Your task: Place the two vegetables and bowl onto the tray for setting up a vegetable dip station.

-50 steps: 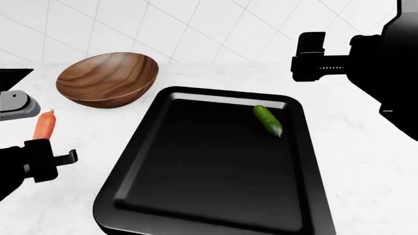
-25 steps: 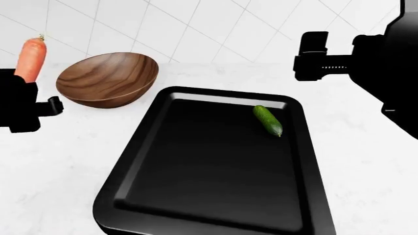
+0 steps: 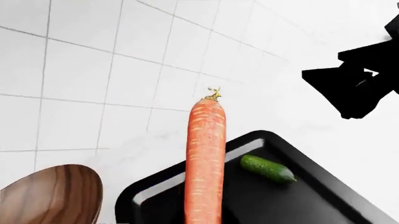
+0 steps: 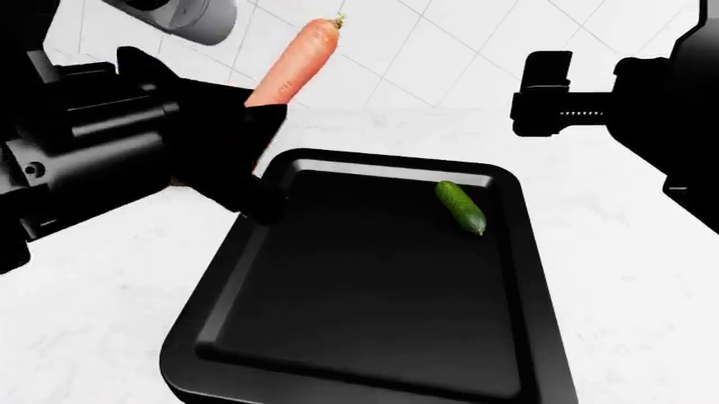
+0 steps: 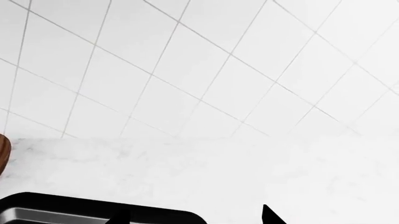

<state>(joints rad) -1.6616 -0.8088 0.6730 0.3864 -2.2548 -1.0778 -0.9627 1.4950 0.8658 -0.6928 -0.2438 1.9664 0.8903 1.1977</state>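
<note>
The left gripper [image 4: 252,126] is pinching the carrot [image 4: 295,61] by its thin end and holding it up in the air. In the head view the carrot is pointing toward about 1 o'clock, with the little green stem tip at the top, up against the tiled wall [image 4: 393,42]. The big black left arm is filling the whole 9 to 10 o'clock side of that view and sitting right at the far-left corner of the tray [image 4: 371,286].

The tray is lying flat on the white marbled counter [image 4: 629,278]. The cucumber [image 4: 460,206] is already lying inside it, near the far-right corner, roughly at the 2 o'clock spot of the tray floor, angled diagonally and not touching the rim.

In the left wrist view the carrot [image 3: 204,163] is running straight up the middle, with the cucumber [image 3: 268,168] just beside it in the tray [image 3: 311,196]. The bowl [image 3: 53,196] is showing there too, sitting on the counter beside the tray and not on it. In the head view the arm is covering the bowl, so it can't be seen there.

The right gripper [image 4: 551,93] is hanging in the air at about 2 o'clock in the head view, off past the tray's far-right corner and holding nothing. Its jaws are spread open. The right wrist view is mostly showing wall tiles, counter and a sliver of the tray rim [image 5: 93,210].
</note>
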